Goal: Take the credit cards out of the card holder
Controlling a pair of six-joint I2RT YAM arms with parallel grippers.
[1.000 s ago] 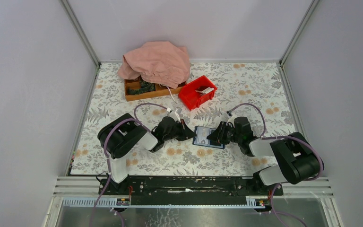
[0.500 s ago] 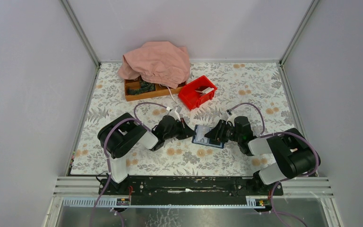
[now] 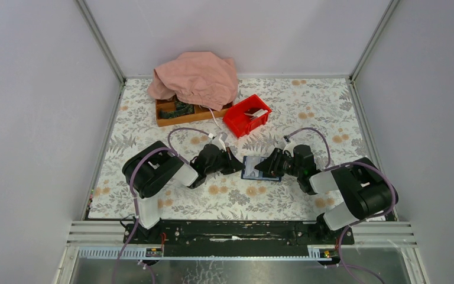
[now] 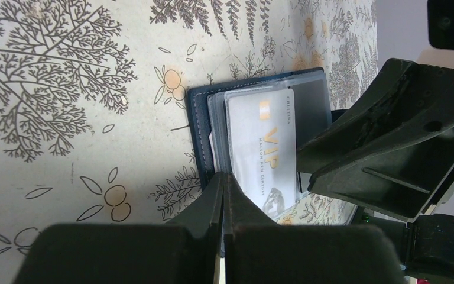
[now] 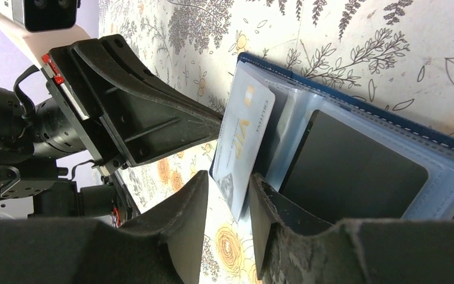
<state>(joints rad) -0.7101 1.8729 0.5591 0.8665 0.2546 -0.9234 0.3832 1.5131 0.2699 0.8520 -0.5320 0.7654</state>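
The card holder (image 3: 252,169) lies open on the floral table between the two grippers. It also shows in the left wrist view (image 4: 201,127) and the right wrist view (image 5: 449,148), with clear sleeves inside a dark blue cover. My left gripper (image 4: 223,180) is shut on the card holder's left edge. A silvery VIP card (image 5: 242,139) sticks out of a sleeve, and it also shows in the left wrist view (image 4: 263,148). My right gripper (image 5: 229,183) is open, with one jaw on each side of this card's free end. A dark card (image 5: 354,171) sits in the other sleeve.
A red bin (image 3: 246,115) with small items stands behind the holder. A wooden tray (image 3: 171,112), partly under a pink cloth (image 3: 196,77), is at the back left. Grey walls close in the table on three sides.
My right gripper has risen slightly over the holder, and its jaws straddle the silvery card. The holder has shifted slightly away. The left gripper has stayed put.
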